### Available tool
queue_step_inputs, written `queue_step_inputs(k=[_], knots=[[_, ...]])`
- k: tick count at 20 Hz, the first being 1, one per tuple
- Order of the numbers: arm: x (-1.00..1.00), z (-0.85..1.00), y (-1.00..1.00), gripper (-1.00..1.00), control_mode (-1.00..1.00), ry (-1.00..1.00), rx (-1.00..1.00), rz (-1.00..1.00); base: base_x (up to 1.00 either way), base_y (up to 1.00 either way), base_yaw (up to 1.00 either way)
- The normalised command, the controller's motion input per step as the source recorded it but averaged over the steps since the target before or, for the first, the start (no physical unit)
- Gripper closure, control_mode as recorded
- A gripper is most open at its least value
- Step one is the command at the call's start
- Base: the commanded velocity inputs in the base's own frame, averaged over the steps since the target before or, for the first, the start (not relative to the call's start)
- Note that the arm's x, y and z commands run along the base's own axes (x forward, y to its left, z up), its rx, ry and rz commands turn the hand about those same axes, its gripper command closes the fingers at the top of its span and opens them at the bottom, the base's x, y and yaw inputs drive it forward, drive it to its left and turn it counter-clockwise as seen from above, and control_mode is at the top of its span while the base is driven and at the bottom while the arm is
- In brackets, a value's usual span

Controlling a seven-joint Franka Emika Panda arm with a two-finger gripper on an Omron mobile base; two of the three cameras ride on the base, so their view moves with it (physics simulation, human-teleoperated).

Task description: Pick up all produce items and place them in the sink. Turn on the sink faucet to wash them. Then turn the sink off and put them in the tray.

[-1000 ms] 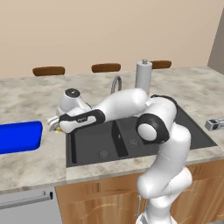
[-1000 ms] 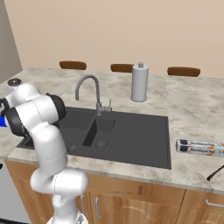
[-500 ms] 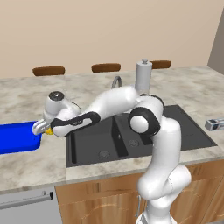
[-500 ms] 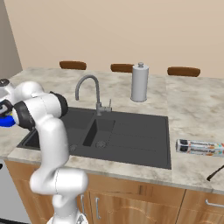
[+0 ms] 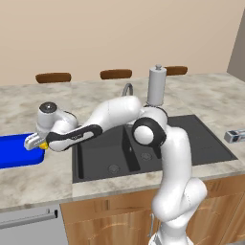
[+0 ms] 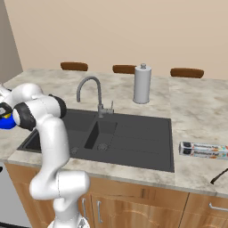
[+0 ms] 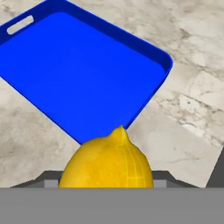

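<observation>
My gripper [image 5: 36, 141] is shut on the produce item, a small yellow lemon [image 5: 43, 145], held just above the counter at the right end of the blue tray [image 5: 14, 150]. In the hand view the lemon [image 7: 107, 164] sits low in the middle, with the tray [image 7: 78, 74] lying beyond it and its near corner close by. The black double-basin sink [image 5: 143, 143] lies to the right of the gripper, under my outstretched arm. The grey gooseneck faucet [image 6: 89, 87] stands behind the sink; no water is visible.
A white paper-towel roll [image 5: 156, 86] stands behind the sink. A foil box [image 6: 202, 150] lies on the counter to the sink's right. Brown chair backs [image 5: 115, 73] line the far edge of the marble counter [image 5: 95, 98].
My arm has swung left from the sink's left edge to the tray's right end, carrying the lemon with it. The jaws have stayed as they were.
</observation>
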Motion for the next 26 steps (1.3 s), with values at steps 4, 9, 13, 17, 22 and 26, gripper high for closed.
queue_step_inputs(k=[4, 9, 13, 17, 22, 26], knots=[[0.17, -0.14, 0.11, 1.0, -1.0, 0.0, 0.0, 0.0, 0.0, 0.0, 0.0], [0.05, -0.16, 0.18, 1.0, -1.0, 0.0, 0.0, 0.0, 0.0, 0.0, 0.0], [0.01, -0.15, 0.17, 1.0, -1.0, 0.0, 0.0, 0.0, 0.0, 0.0, 0.0], [0.05, -0.18, 0.13, 1.0, -1.0, 0.0, 0.0, 0.0, 0.0, 0.0, 0.0], [0.12, -0.17, 0.08, 1.0, -1.0, 0.0, 0.0, 0.0, 0.0, 0.0, 0.0], [0.03, -0.17, 0.0, 1.0, -1.0, 0.01, -0.02, 0.0, 0.0, 0.0, 0.0]])
